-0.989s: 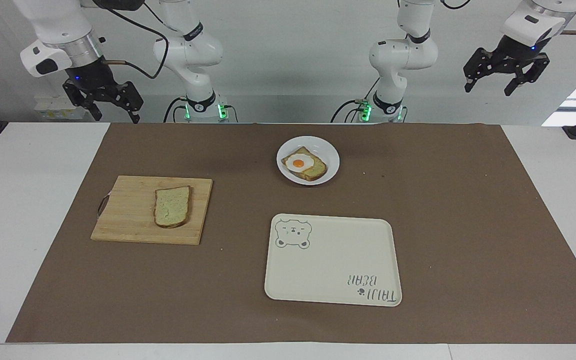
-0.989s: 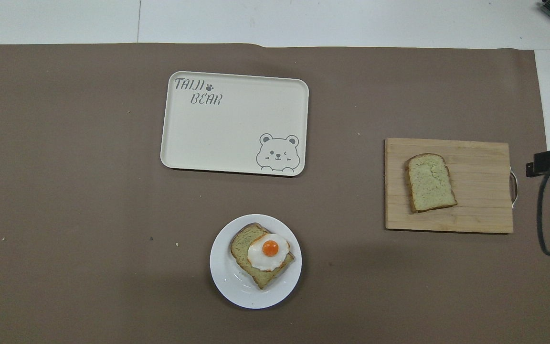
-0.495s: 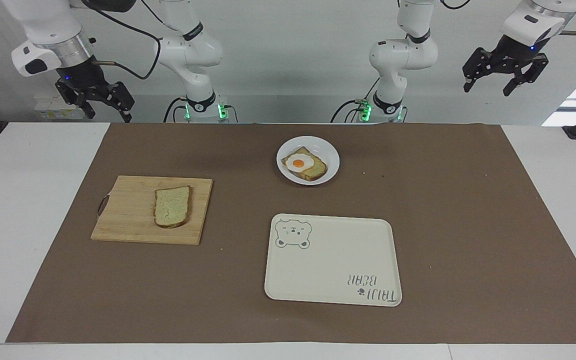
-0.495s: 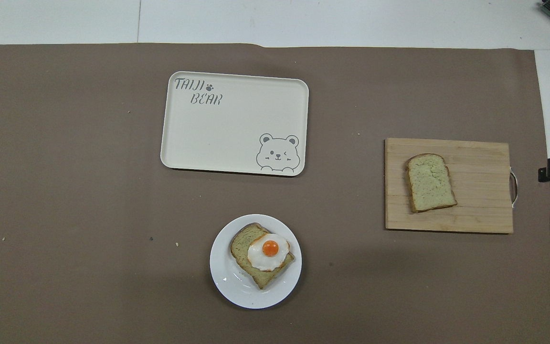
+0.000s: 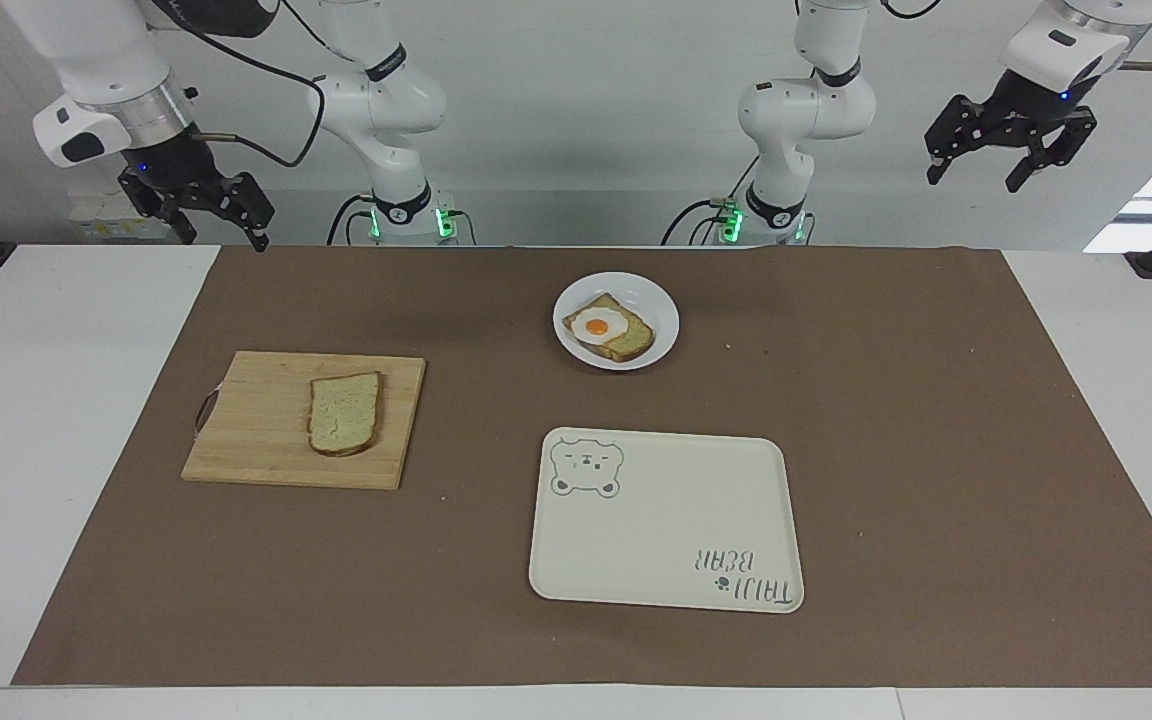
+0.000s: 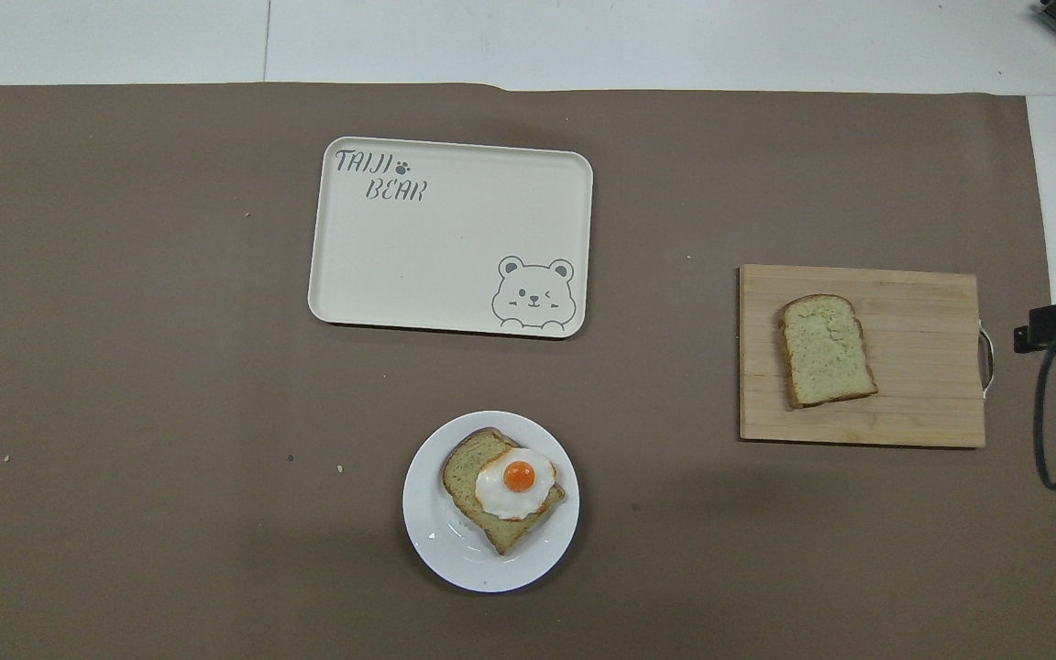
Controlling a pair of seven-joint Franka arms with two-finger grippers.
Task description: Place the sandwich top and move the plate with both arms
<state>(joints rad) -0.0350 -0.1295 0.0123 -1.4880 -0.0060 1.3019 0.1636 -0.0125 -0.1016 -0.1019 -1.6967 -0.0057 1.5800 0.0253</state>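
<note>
The sandwich top, a plain slice of bread, lies flat on a wooden cutting board toward the right arm's end of the table; it also shows in the overhead view. The white plate sits near the robots at the table's middle and bears a bread slice with a fried egg. My right gripper is open and empty, raised over the table's right edge by the board's end. My left gripper is open and empty, raised high at the left arm's end, where it waits.
A cream tray with a bear drawing lies farther from the robots than the plate. A brown mat covers the table's middle. The board has a metal handle at its outer end.
My right gripper swung a little outward and up, then came back slightly toward the board's end. The left arm, the bread, the plate and the tray have not moved.
</note>
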